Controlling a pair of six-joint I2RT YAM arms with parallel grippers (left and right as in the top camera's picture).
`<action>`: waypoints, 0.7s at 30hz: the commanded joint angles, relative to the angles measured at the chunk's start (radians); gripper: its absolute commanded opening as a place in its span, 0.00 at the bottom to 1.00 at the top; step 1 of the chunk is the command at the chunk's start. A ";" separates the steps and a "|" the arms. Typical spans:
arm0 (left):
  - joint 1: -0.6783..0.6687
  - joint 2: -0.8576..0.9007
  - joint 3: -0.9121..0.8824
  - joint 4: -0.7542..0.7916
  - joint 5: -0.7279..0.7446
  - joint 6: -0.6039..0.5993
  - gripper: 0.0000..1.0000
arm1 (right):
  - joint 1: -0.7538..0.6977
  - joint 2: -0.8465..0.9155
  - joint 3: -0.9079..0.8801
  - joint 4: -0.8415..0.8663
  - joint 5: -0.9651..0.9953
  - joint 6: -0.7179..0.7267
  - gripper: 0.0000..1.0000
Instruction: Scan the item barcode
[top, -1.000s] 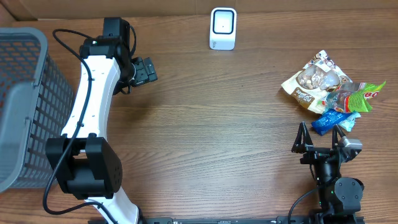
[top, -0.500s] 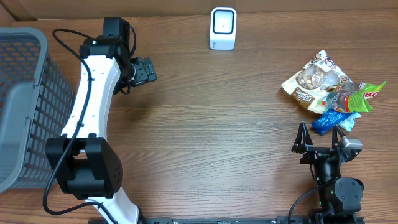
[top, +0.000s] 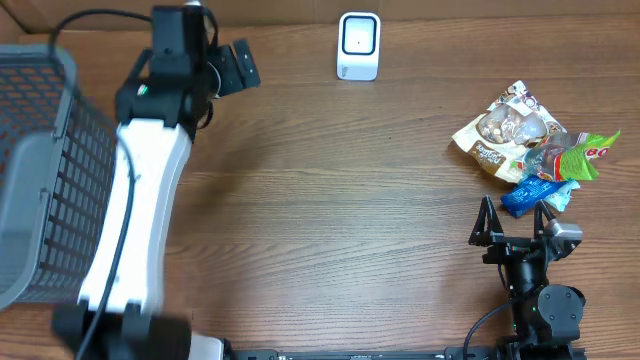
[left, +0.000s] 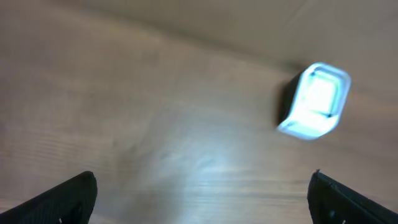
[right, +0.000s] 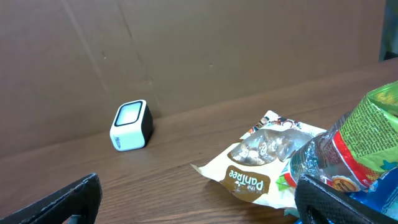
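The white barcode scanner stands at the table's far edge; it also appears blurred in the left wrist view and sharp in the right wrist view. A pile of items lies at the right: a beige snack bag, a green and red plastic snack bag and a blue packet. My left gripper hovers open and empty, left of the scanner. My right gripper sits open just in front of the pile, with nothing between its fingers.
A grey mesh basket stands at the table's left edge. A brown cardboard wall runs behind the scanner. Bare wooden tabletop lies between the two arms.
The left arm has swung toward the far edge, lifting its gripper up and slightly toward the scanner. The right arm and the pile have not moved.
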 joint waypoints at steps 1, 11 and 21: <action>0.000 -0.127 -0.122 0.054 -0.022 0.045 1.00 | 0.006 -0.012 -0.012 0.006 0.006 -0.001 1.00; 0.020 -0.530 -0.657 0.352 -0.023 0.064 1.00 | 0.006 -0.012 -0.012 0.006 0.006 0.000 1.00; 0.018 -0.919 -1.062 0.558 0.013 0.207 1.00 | 0.006 -0.012 -0.012 0.006 0.006 0.000 1.00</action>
